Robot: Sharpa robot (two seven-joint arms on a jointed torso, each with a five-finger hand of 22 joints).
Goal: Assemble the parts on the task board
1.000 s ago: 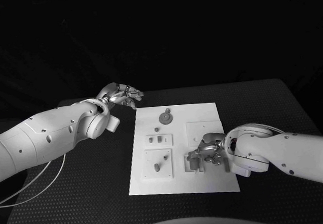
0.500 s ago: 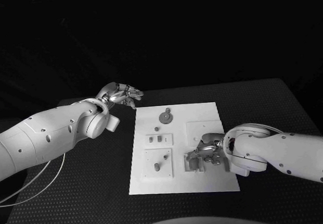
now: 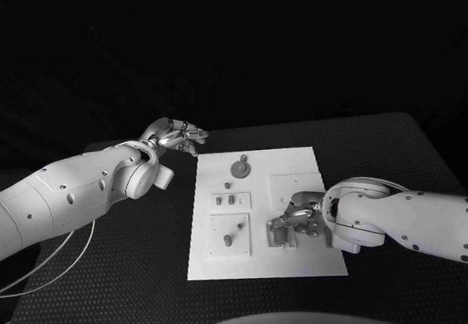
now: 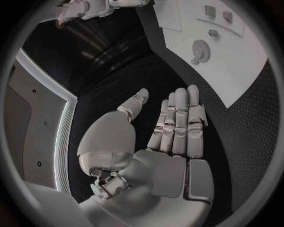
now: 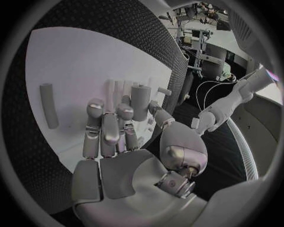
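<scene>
Your right hand (image 3: 300, 221) pinches a grey cylindrical part (image 5: 140, 102) over the task board (image 3: 300, 160) at its 4 o'clock fixture, mid-insertion by my reading; next align and press down, left hand (image 3: 175, 135) idle, released.

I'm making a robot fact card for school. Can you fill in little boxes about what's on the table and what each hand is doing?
Table: black table
Board: white task board in the middle of the table
Parts: small pieces on the board, one a round part at its far end
Left hand: left hand off the board's far left corner, fingers apart, holding nothing
Right hand: right hand over the board's near right part, fingers bent down at a cylinder-shaped part; whether it grips it cannot be told
</scene>
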